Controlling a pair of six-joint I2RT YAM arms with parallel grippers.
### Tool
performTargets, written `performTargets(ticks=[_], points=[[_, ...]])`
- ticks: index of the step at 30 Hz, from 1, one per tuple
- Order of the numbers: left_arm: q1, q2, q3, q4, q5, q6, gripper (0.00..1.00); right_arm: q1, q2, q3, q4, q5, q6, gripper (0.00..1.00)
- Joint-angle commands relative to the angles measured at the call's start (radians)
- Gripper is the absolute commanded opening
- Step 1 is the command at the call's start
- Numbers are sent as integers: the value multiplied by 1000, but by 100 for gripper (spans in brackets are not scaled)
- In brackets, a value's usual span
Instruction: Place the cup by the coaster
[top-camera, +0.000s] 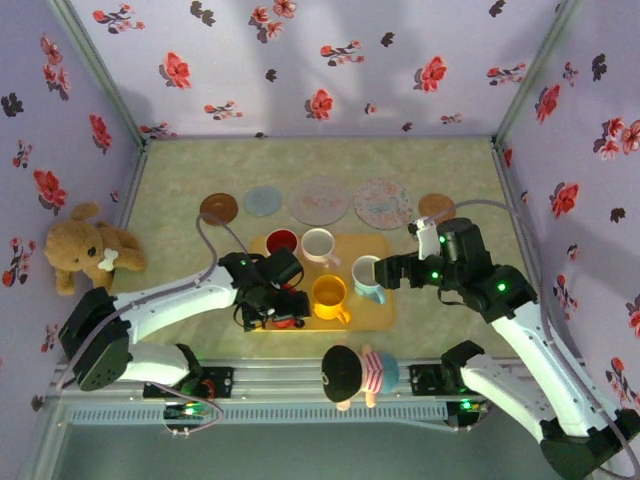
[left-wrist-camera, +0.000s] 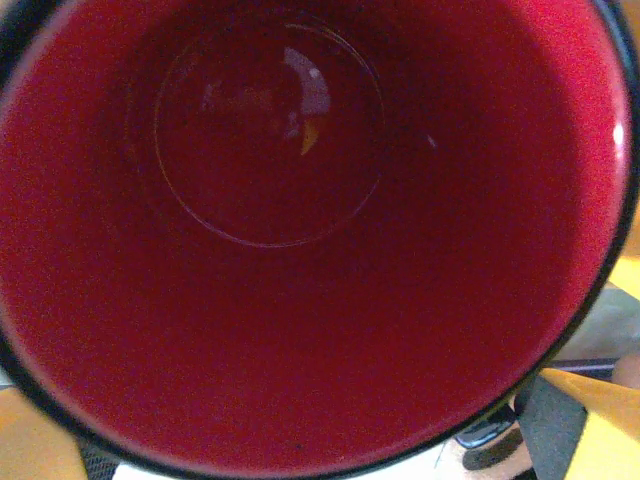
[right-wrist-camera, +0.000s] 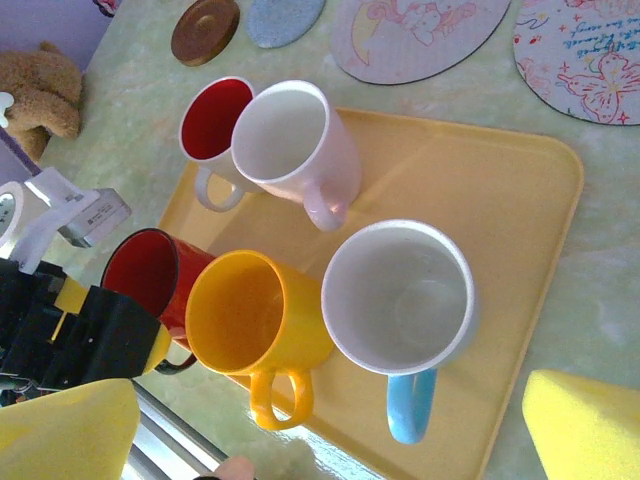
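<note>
counter (top-camera: 180, 200): pale green, carrying a yellow tray with a row of coasters behind it
tray (right-wrist-camera: 500, 190): five cups stand on it
coasters (top-camera: 320, 200): at the back, well apart from the red cup (left-wrist-camera: 300, 250)
left hand (top-camera: 268, 300): fingers spread wide, right over the red cup
right hand (top-camera: 388, 272): fingers apart, beside the blue-handled cup (right-wrist-camera: 400, 300)
red cup: red inside, upright at the tray's near left corner, mouth straight beneath the left hand

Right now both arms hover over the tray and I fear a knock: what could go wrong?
The red mug stands right beside the yellow mug; the left tool, open over it, could shove the yellow one. The red mug also sits at the tray edge and might tip off.
</note>
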Motion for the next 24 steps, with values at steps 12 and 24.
performTargets(ticks=[12, 24], points=[[50, 91, 134, -256, -33, 262, 100, 6, -6, -31, 32, 27, 3, 99], [134, 50, 137, -362, -39, 404, 99, 6, 19, -44, 69, 17, 23, 99]])
